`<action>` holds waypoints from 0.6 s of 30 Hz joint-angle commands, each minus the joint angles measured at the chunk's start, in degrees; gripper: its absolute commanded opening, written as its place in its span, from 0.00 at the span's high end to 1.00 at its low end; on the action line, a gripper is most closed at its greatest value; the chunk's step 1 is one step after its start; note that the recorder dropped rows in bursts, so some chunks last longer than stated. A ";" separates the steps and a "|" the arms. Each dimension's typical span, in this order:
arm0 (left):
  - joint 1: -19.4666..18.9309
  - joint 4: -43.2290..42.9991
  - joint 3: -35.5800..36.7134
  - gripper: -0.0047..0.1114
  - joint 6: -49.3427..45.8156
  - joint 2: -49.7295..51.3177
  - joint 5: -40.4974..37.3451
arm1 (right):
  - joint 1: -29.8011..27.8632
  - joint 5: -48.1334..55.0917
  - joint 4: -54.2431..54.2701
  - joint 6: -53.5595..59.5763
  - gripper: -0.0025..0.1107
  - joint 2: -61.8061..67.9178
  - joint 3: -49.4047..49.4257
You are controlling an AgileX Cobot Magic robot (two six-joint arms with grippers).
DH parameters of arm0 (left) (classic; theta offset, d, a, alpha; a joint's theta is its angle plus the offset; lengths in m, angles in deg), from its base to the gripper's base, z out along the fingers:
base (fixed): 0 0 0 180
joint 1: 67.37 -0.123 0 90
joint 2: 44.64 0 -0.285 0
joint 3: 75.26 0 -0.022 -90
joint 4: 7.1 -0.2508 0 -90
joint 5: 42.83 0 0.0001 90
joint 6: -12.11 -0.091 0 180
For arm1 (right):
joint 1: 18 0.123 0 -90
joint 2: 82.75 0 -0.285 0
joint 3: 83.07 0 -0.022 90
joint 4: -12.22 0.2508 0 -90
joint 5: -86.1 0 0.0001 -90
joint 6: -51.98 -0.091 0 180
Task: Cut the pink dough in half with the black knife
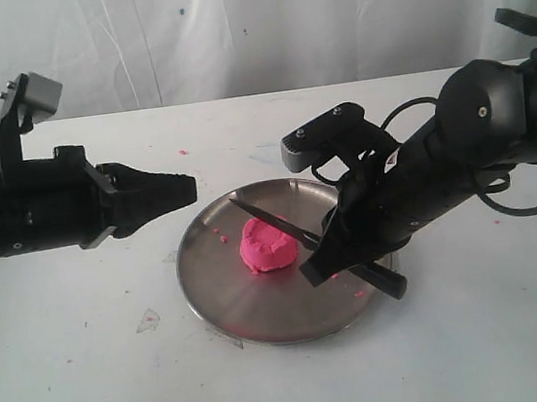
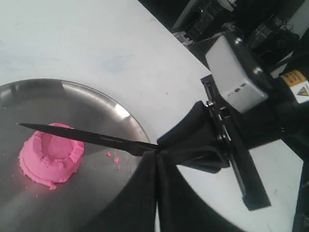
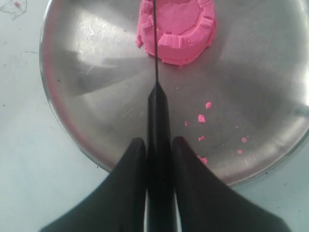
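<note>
Pink dough (image 1: 269, 244) sitting mid steel plate (image 1: 253, 311) looks soft and light to me, so I keep my right tool (image 1: 337, 242) clenched on the stiff black knife (image 1: 273, 223) handle; left tool (image 1: 174, 190) hangs clenched, empty.
</note>
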 commanded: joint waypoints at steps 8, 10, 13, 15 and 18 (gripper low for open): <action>-1.77 2.35 -9.33 0.96 -3.68 14.11 -4.95 | 0.13 -0.85 -0.30 0.72 0.98 0.72 0.26; -1.77 2.35 -11.45 0.96 -3.95 16.84 -5.66 | 0.13 -1.72 -0.33 0.72 0.98 1.43 0.26; -1.77 2.35 -14.31 0.96 -4.80 20.47 -6.85 | 0.13 -3.04 -1.38 0.72 0.98 2.70 0.26; -1.77 2.35 -16.02 0.96 -4.80 22.57 -7.09 | 0.13 -3.77 -1.88 0.72 0.98 3.68 0.14; -1.77 2.35 -17.72 0.96 -5.05 25.16 -7.87 | 0.13 -5.35 -2.15 0.72 0.98 4.69 0.14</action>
